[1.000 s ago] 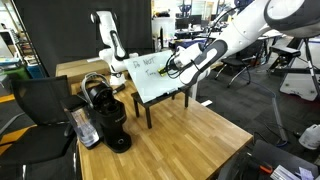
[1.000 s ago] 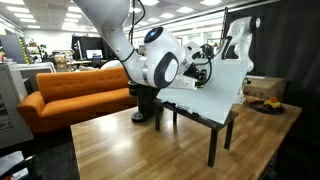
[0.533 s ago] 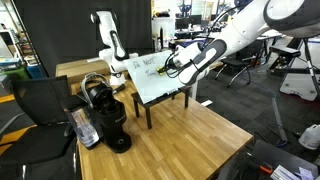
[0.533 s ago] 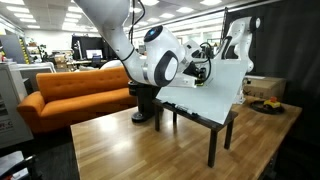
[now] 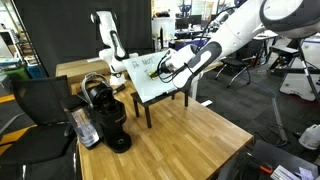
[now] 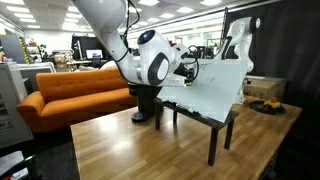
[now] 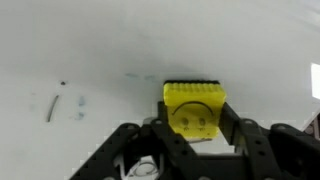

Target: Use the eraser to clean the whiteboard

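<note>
Scene: a white robot arm (image 5: 235,30) reaches over a wooden counter (image 5: 185,140) to a small, tilted whiteboard (image 5: 150,78) on a dark legged stand (image 6: 218,125).
Fingers: in the wrist view, two dark fingers (image 7: 229,118) are clamped on the eraser (image 7: 195,108) — one on each side.
Eraser: a small bright yellow block whose far end appears to meet the board's white surface.
Whiteboard: dark handwriting shows on its upper part in an exterior view. In the wrist view, faint grey marks lie left of the eraser.
Nearby: a black coffee machine (image 5: 108,120) stands on the counter, apart from the stand. An orange sofa (image 6: 70,92) sits behind.
</note>
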Robot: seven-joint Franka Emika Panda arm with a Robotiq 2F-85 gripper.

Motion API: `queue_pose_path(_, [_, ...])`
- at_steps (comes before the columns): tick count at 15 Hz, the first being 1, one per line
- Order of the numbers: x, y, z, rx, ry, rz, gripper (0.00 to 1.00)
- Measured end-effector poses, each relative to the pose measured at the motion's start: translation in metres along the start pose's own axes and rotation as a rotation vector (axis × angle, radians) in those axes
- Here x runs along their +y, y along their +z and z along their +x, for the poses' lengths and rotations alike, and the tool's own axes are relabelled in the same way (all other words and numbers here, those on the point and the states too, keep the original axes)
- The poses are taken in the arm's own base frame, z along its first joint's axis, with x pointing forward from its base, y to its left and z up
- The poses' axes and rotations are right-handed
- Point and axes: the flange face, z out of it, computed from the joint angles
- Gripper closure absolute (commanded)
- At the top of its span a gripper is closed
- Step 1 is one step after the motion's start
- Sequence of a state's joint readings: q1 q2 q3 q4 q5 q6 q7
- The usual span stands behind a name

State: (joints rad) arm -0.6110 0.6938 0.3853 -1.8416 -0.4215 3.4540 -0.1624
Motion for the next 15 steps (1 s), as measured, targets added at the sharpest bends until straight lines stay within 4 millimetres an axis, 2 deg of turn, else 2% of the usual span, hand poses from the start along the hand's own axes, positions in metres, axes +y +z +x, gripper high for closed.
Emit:
queue_pose_path(11, [-0.039, 0.006, 0.010, 0.006, -0.073, 0.051, 0.73])
queue_pose_path(15, [-0.042, 0.006, 0.020, 0.023, -0.081, 0.050, 0.73])
